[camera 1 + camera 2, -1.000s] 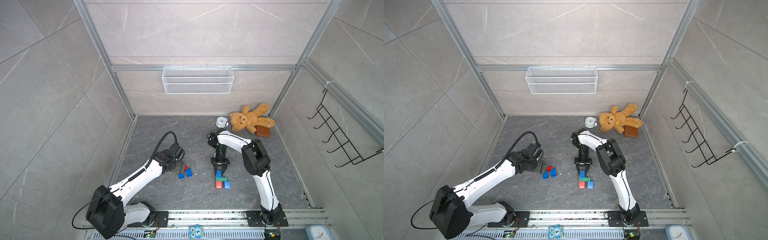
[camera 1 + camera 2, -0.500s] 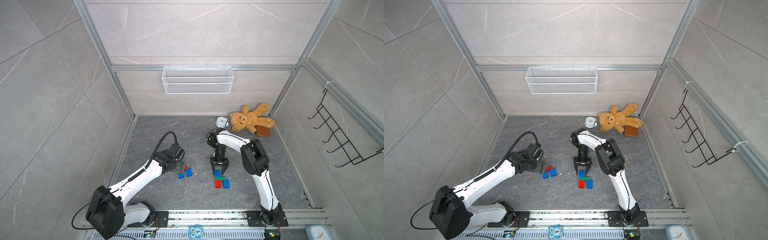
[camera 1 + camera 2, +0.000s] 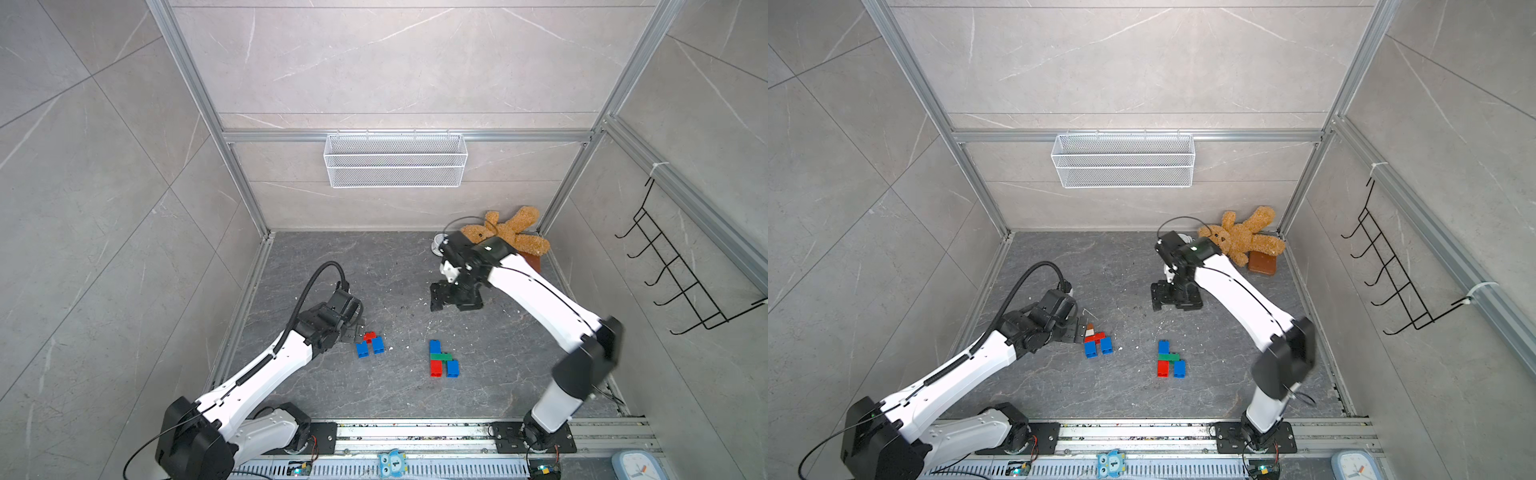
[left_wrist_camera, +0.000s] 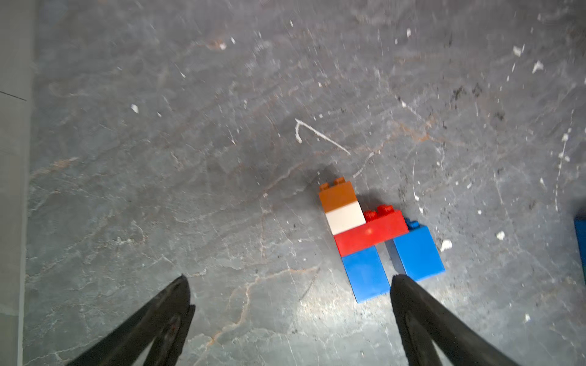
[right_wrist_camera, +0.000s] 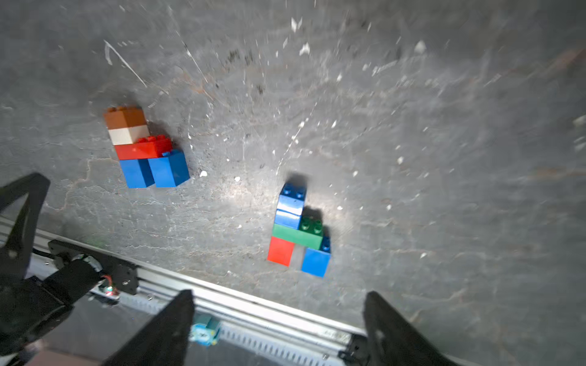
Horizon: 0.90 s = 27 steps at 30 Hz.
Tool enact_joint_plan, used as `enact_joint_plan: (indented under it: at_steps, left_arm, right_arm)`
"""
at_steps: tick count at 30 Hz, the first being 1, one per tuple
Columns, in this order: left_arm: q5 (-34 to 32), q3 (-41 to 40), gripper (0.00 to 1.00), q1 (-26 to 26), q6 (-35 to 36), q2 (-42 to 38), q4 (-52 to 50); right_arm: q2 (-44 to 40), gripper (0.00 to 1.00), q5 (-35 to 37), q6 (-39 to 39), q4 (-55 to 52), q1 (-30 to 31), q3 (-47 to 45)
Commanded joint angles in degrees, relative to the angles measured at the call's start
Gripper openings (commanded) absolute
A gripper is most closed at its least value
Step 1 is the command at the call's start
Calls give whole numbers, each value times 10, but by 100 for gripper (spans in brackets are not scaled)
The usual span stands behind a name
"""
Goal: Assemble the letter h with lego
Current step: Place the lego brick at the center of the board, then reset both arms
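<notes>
Hovering with jaws spread wide and empty, my right gripper (image 3: 456, 302) hangs near the teddy bear (image 3: 513, 235); the green-barred lego h (image 5: 298, 234) lies farther from the bear, the red-barred cluster (image 4: 377, 234) farthest, just beside my fully spread left gripper (image 4: 289, 279). Next grip, I judge: descend squarely, pinch flat sides.

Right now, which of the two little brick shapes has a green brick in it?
The shape with a red leg: a green bar crosses it. The other shape, by the left arm, has a red bar instead.
</notes>
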Motion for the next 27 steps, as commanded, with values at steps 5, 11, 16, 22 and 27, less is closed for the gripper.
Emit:
enact_joint_plan:
  at_steps: [5,11,16,22,27]
  left_arm:
    - [-196,-108,100,1,27,-108,135]
    - [-169,-187,100,98,36,-105,247]
    - [-168,-175,100,152,73,-45,319]
    - [-149,-217,100,223,117,40,509]
    - [-92,-263,100,274,133,93,658]
  right_arm:
    - [-140,100,224,-50,206,-1,-218]
    - [-209,100,393,-160,433,-45,-383]
    - [-190,100,458,-237,676,-116,-506]
    - [-150,100,368,-264,930,-186,-624]
    - [-124,100,267,-217,1025,-237,-663]
